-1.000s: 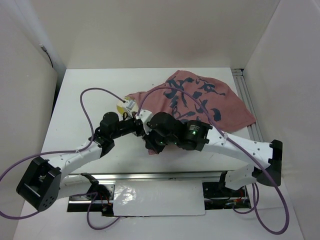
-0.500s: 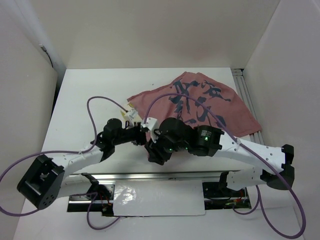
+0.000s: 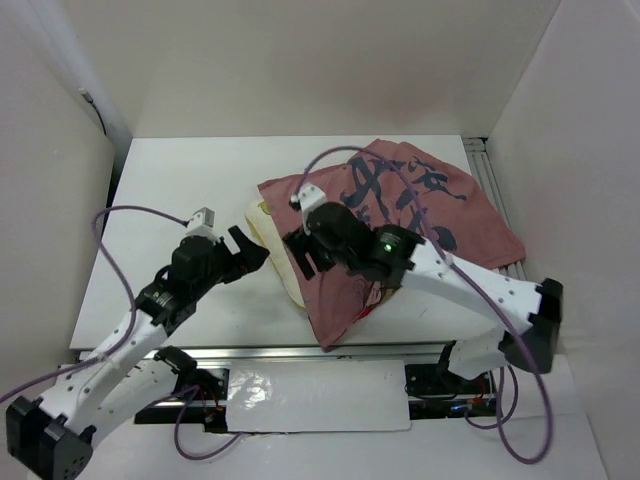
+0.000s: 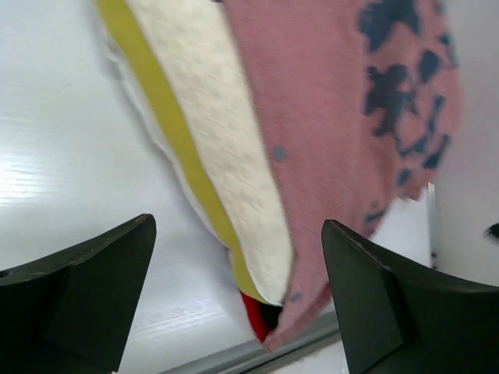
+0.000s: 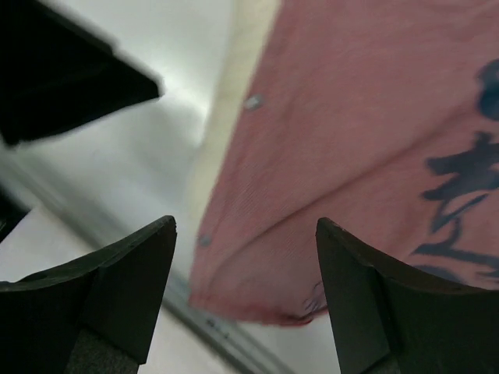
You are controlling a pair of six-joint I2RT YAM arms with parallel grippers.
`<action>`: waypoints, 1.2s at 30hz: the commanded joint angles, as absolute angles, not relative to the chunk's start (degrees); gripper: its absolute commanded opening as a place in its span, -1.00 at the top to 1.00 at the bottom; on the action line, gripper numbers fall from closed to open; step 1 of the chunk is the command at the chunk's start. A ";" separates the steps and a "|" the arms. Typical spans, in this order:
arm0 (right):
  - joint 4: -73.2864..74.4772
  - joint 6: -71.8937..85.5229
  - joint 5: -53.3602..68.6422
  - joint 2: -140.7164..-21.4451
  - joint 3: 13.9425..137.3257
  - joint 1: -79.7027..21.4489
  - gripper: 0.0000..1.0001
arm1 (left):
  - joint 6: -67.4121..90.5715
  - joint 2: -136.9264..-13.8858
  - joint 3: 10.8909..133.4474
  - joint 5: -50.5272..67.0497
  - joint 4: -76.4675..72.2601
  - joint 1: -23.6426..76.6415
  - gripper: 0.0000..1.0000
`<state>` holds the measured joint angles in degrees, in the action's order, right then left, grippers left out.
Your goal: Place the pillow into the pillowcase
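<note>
While the pillowcase (image 3: 430,215) lies pink side up on the right half of the tabletop (image 3: 170,180), the pillow (image 3: 275,250) sits mostly inside it, cream left edge poking out. Left pincer (image 3: 248,250) and right pincer (image 3: 304,254) both hang spread apart by that edge, gripping nothing.

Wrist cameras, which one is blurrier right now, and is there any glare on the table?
Right wrist view is blurrier: the pillowcase print is smeared and a white glare patch sits on the table. Left wrist view is sharper, the pillow weave readable, with mild sheen on the table at left; its dark fingers are soft.
</note>
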<state>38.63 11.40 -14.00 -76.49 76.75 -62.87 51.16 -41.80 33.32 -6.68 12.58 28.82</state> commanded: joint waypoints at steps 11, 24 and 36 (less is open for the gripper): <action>31.72 -2.36 -15.74 -119.51 121.70 -47.56 -0.43 | 51.59 -71.09 40.69 -2.12 -3.68 17.50 -0.91; 22.68 -3.96 -6.25 -138.16 134.11 -43.59 -0.22 | 54.32 -84.37 39.02 13.01 -21.97 11.34 -0.73; 27.42 -2.72 -1.49 -140.89 132.72 -41.22 -0.05 | 53.70 -88.41 36.74 18.02 -28.48 9.14 -0.20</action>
